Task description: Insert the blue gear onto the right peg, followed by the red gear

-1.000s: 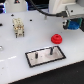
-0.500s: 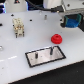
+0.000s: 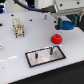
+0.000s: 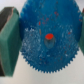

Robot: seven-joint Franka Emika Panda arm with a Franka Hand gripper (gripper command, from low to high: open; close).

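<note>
Bright even lighting, soft shadows on white table (image 3: 20, 60); both views low-resolution, blurred.

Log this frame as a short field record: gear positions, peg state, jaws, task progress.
blue gear: held between the jaws, raised above the table at the exterior view's right
red gear: lying on the table, apart from the plate
right peg: bare, upright on the plate
gripper: shut on blue gear
progress: no gear on a peg yet
</note>
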